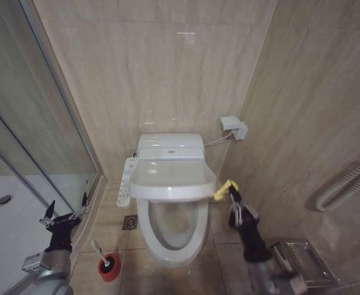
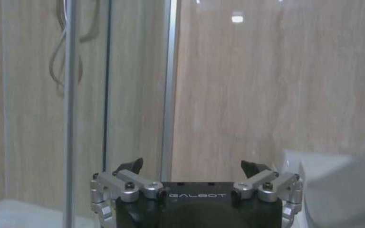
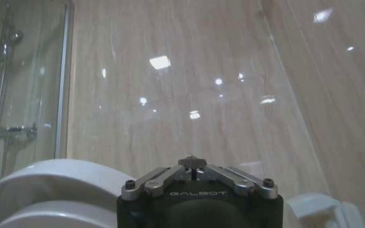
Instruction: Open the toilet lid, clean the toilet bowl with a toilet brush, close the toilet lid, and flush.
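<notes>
The right gripper (image 1: 231, 192), fingers pinched on the yellow cord (image 1: 225, 188), holds the glossy white oval plastic toilet lid (image 1: 172, 180) half-raised, while the left gripper (image 1: 65, 211) hangs spread apart beside the glass shower door (image 1: 20, 123).

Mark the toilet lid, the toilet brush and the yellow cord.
toilet lid (image 1: 170, 178): head view, middle of its raised top.
toilet brush (image 1: 100, 254): head view, cream handle.
yellow cord (image 1: 224, 188): head view, loop at lid's rim.

Beige tile walls (image 1: 167, 67) & floor, glass shower enclosure (image 1: 38, 123) left, prob. wall socket (image 1: 234, 127).
</notes>
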